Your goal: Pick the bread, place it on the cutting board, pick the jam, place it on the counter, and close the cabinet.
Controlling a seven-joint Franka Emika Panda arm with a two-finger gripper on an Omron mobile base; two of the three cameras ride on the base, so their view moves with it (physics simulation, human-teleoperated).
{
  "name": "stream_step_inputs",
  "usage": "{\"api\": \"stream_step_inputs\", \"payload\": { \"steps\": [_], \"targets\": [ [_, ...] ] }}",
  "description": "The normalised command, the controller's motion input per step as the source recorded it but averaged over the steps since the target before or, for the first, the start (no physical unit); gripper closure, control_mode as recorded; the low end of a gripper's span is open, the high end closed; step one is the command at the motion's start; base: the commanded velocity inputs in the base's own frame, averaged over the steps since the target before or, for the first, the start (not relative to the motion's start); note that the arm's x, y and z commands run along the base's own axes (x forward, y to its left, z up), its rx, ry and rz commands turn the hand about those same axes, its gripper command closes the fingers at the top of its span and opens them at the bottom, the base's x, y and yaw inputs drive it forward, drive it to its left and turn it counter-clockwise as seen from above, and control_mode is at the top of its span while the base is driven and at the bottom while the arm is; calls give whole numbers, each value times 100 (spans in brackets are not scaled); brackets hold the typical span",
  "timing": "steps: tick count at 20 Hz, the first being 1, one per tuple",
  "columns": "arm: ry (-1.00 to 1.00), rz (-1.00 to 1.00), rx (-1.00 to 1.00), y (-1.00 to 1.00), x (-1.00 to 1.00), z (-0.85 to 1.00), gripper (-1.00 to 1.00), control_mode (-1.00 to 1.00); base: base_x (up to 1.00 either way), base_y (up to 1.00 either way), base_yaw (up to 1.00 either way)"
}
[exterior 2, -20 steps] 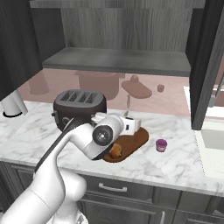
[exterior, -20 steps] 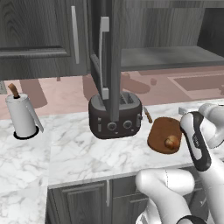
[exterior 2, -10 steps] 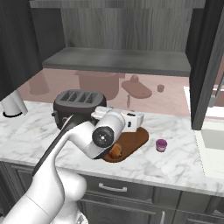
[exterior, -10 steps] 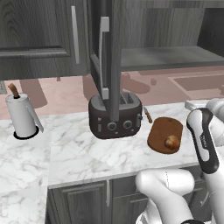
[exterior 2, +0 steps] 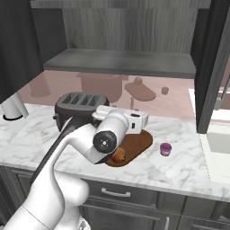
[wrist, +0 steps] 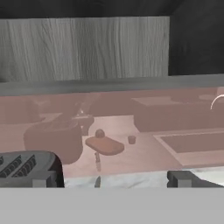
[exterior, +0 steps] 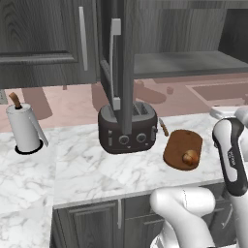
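The bread (exterior 2: 118,156) (exterior: 190,157) lies on the near end of the reddish cutting board (exterior 2: 137,143) (exterior: 181,145). To the board's right, the jam (exterior 2: 165,149) stands upright on the white marble counter (exterior 2: 188,166) (exterior: 87,169). My gripper (exterior 2: 144,121) hovers above the board's far edge, pointing toward the wall, well clear of the jam. In the hand view its tips (wrist: 109,181) sit wide apart and open, with nothing between them. The upper cabinet (exterior 2: 121,63) has both doors swung open (exterior 2: 215,67) (exterior: 116,63).
A dark toaster (exterior: 128,128) (exterior 2: 78,105) stands left of the board, under the open door. A paper towel roll (exterior: 24,128) is at the far left. A sink (exterior 2: 218,148) lies right of the jam. My forearm (exterior: 232,160) stands at the counter's right front.
My hand has risen a little and drawn away from the board. Bread, jam and cabinet doors have not moved.
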Motion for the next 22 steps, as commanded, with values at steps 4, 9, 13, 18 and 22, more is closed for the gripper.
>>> {"api": "stream_step_inputs", "payload": {
  "steps": [4, 9, 13, 18, 22],
  "targets": [
    [-2, 0, 0, -1, -18, 28, -100, -100, 0, 0, 0],
    [-3, 0, 0, -1, -27, 30, -100, -100, 0, 0, 0],
    [-2, 0, 0, -1, -27, 34, -100, -100, 0, 0, 0],
    [-1, 0, 0, -4, -25, 35, -100, -100, 0, 0, 0],
    [0, 0, 0, -3, -21, 32, -100, -100, 0, 0, 0]
  ]
}}
